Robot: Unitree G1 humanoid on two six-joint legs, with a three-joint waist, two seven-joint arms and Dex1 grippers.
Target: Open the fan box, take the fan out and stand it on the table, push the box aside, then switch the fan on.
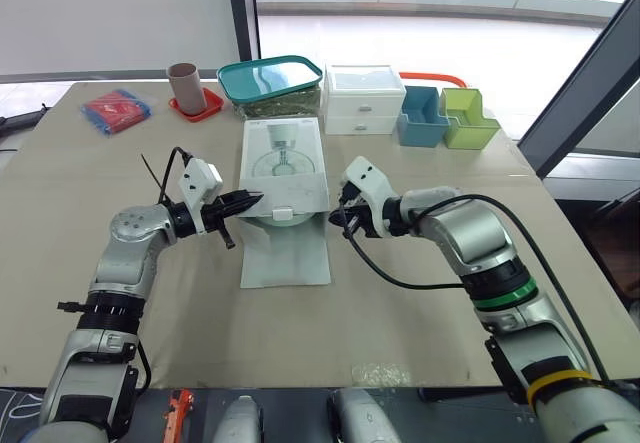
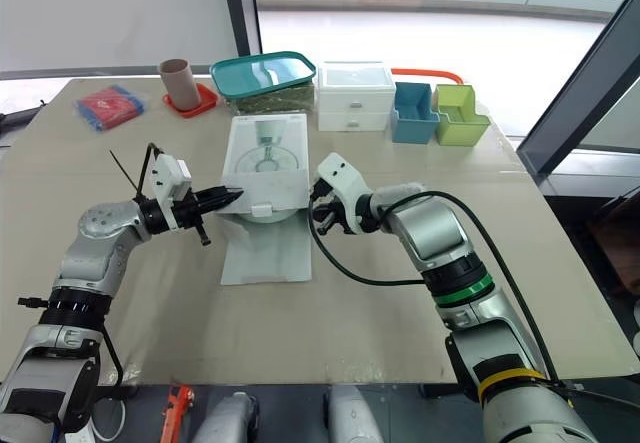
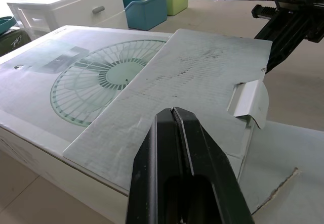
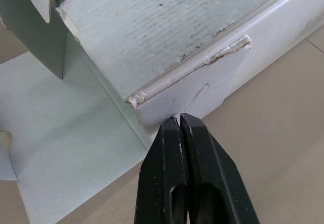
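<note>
Left arm reaches in from the left, left gripper [image 1: 254, 200] pinched shut and empty, tips at the fan box's [image 1: 284, 158] near-left edge. Right arm bends inward, right gripper [image 1: 338, 221] likewise closed on nothing, at the near-right corner.

The left arm [image 1: 130, 243] is made of rounded silver-grey metal shells joined by black collars, and the right arm [image 1: 470, 238] has the same silver-grey shells but looks bulkier. A bright green ring [image 1: 503, 296] circles the right arm, and a yellow band [image 1: 548, 378] wraps it nearer the body. Each wrist carries a white boxy housing [image 1: 200, 177], angular and smooth-sided. A thick black cable [image 1: 400, 281] loops loosely beside the right arm, while a thinner black wire [image 1: 176, 155] arches over the left wrist. The left gripper [image 1: 255, 199] and right gripper [image 1: 337, 219] have glossy black tapered fingers [image 3: 202, 153] that meet along a thin seam.
</note>
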